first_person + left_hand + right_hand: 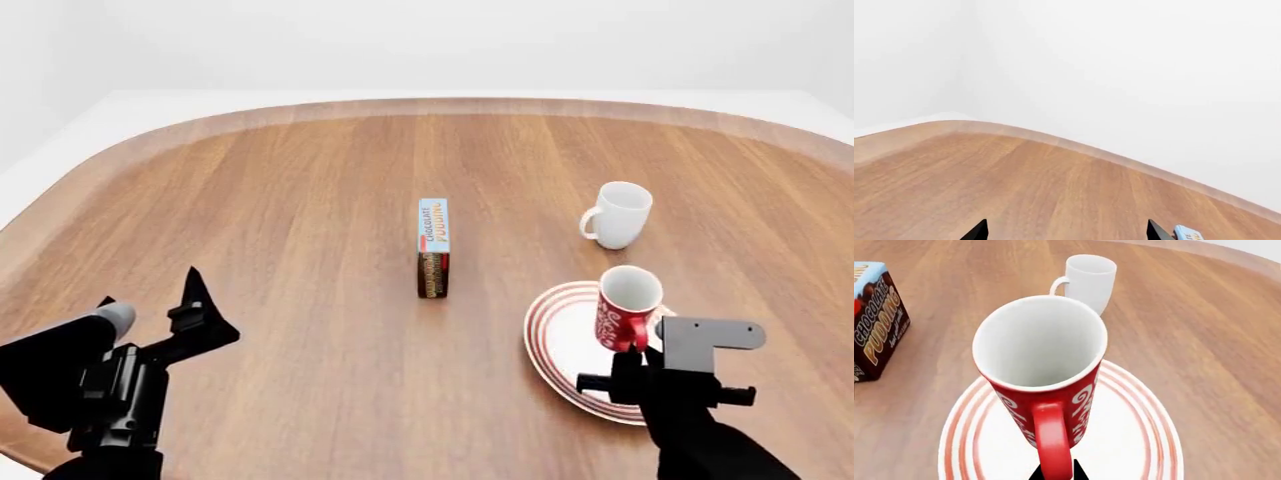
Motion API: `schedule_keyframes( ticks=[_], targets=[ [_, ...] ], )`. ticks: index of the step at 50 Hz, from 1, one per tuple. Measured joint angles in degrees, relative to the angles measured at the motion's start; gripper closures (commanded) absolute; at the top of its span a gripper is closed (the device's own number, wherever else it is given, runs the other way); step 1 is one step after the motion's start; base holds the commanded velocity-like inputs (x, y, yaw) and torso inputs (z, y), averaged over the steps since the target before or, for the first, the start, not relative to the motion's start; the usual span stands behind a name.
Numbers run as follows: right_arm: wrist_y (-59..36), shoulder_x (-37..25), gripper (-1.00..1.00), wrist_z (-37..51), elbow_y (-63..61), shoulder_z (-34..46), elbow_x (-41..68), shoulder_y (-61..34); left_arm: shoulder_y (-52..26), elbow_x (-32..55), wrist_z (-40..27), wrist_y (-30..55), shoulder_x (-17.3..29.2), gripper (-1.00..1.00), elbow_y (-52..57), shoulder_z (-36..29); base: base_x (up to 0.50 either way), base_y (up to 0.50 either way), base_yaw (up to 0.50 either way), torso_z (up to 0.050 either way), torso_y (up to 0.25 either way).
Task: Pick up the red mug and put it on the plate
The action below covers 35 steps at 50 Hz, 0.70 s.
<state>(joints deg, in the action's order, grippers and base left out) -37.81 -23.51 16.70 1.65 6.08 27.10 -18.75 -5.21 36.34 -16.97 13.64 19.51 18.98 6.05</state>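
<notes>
The red mug [627, 305] with a white pattern stands upright over the plate [561, 345], a white plate with red rings. In the right wrist view the red mug [1044, 365] fills the middle, its white inside showing, with the plate [1134, 440] under it. I cannot tell whether the mug's base touches the plate. My right gripper [1056, 472] is shut on the mug's red handle; in the head view the right gripper [627, 365] sits at the plate's near side. My left gripper [1067, 235] is open and empty, low at the near left of the table [200, 300].
A plain white mug [617, 214] stands just beyond the plate; it also shows in the right wrist view [1087, 277]. A chocolate pudding box [433, 248] stands on edge mid-table, left of the plate. The rectangular wooden table [294, 190] has a raised rim.
</notes>
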Motion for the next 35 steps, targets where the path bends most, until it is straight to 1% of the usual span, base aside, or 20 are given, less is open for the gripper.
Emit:
schedule_keyframes(
  ticks=[27, 28, 35],
  targets=[
    [2.78, 0.9, 1.0, -1.4, 7.52, 1.13, -1.13, -1.83, -0.11, 0.39, -0.43, -0.19, 0.38, -1.0, -0.06, -0.09, 0.0, 0.0, 0.0, 0.0, 0.0],
    [2.84, 0.91, -1.0, -1.39, 7.68, 1.15, -1.17, -1.87, -0.11, 0.41, -0.44, -0.2, 0.39, -1.0, -0.06, -0.09, 0.0, 0.0, 0.0, 0.0, 0.0],
    [3.3, 1.03, -1.0, -1.37, 8.43, 1.35, -1.81, -2.15, -0.12, 0.59, -0.53, -0.24, 0.49, -1.0, -0.04, -0.05, 0.0, 0.0, 0.0, 0.0, 0.0]
  ],
)
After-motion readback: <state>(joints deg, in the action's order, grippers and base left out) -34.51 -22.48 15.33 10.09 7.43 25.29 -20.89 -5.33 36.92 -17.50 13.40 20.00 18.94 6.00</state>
